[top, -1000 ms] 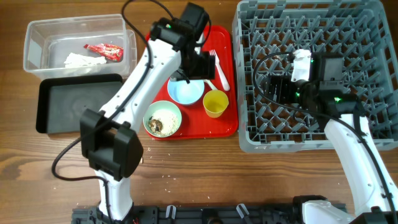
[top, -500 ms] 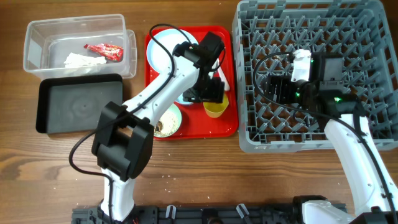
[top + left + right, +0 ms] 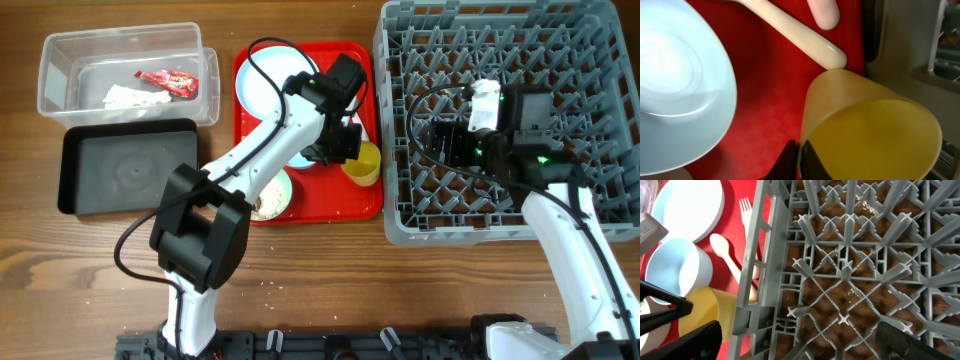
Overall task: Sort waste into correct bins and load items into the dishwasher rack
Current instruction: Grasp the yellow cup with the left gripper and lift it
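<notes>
My left gripper is shut on the rim of the small yellow cup, one finger inside and one outside. The cup leans at the red tray's right edge, next to the dishwasher rack. The light blue bowl sits just left of the cup, mostly hidden under my arm from overhead. Above it are the light blue plate, the white spoon and the fork. The pale green bowl holds food scraps. My right gripper stands open over the rack's left side, holding nothing.
The clear tub at the back left holds the red wrapper and the white tissue. The black tray lies in front of it. The red serving tray sits between the bins and the rack. Crumbs dot the table's front.
My left gripper moved right from over the blue bowl to the yellow cup and shut on its rim. The cup has shifted right and tipped. The right arm has not moved.
</notes>
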`<state>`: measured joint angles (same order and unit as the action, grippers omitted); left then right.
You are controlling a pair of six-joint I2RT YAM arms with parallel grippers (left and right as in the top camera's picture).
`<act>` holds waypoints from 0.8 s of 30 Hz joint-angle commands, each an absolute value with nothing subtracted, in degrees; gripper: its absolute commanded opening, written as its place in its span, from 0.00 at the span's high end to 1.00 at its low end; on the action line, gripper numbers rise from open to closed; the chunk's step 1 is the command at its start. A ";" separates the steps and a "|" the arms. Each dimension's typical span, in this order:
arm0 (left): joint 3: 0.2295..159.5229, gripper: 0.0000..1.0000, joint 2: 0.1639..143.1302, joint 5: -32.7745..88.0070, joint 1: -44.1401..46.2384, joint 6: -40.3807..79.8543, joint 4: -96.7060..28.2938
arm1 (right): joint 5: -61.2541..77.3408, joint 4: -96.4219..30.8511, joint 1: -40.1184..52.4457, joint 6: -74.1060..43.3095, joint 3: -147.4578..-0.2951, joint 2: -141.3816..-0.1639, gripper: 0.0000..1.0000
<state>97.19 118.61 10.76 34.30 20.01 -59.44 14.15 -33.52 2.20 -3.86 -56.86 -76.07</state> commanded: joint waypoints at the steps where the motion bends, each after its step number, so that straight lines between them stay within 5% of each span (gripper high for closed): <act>1: 95.85 0.79 119.07 10.87 34.65 19.90 -58.28 | 15.16 -33.65 2.02 -4.67 -58.06 -76.73 0.00; 6: 95.77 0.78 119.22 10.87 35.55 19.92 -57.76 | 15.16 -33.67 2.02 -4.69 -58.06 -76.73 0.00; 12: 95.77 0.95 119.26 10.90 37.30 19.92 -56.27 | 15.16 -33.67 2.02 -4.69 -58.06 -76.73 0.00; 16: 95.81 0.96 119.22 11.53 37.63 19.94 -55.77 | 15.20 -33.67 2.02 -6.24 -58.06 -76.73 0.00; 24: 96.05 0.96 115.85 32.18 25.65 19.62 -58.13 | 31.70 -30.22 2.02 -6.90 -58.06 -76.73 0.00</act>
<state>96.40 118.61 17.28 33.10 20.01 -57.60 20.21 -32.32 2.17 -5.98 -56.86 -76.07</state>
